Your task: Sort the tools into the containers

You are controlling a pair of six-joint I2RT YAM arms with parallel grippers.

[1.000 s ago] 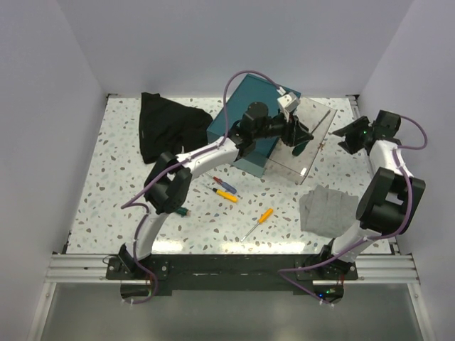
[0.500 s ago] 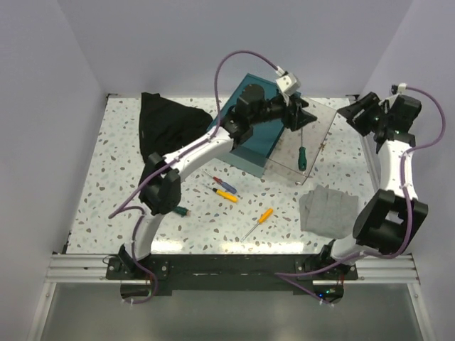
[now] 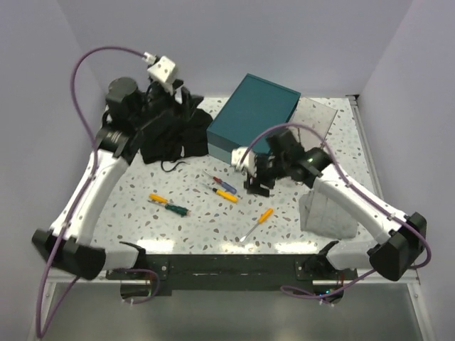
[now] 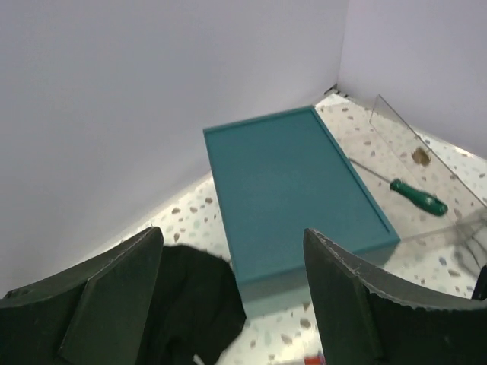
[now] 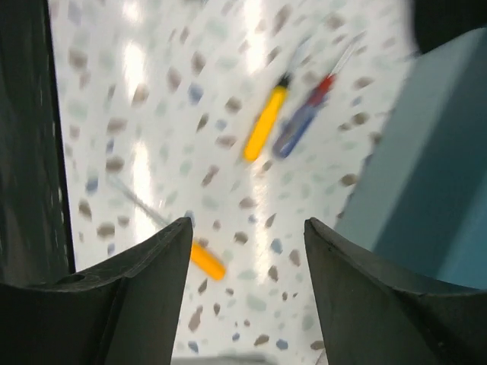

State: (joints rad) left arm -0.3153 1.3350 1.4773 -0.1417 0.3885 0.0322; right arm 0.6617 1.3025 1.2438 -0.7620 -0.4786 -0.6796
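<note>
**Both grippers open, tools mostly loose**

We see the left gripper (image 4: pixel 230 251) above the black bag (image 3: pixel 165 138), fingers spread and empty. The right gripper (image 5: pixel 245 228) — fingers also spread, nothing between them — hangs well above the table (image 3: pixel 121 206) just beside the teal case (image 3: pixel 252 117). A green screwdriver (image 4: pixel 417 196) lies in the clear box (image 3: pixel 316 117); an orange screwdriver (image 3: pixel 264 214) and others lie on the table.

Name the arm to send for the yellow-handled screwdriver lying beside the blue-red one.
Right. The right arm holds its jaws open nearer to the yellow-handled screwdriver, which also shows in its wrist view. The left arm reaches away over the black bag at the far left.
</note>
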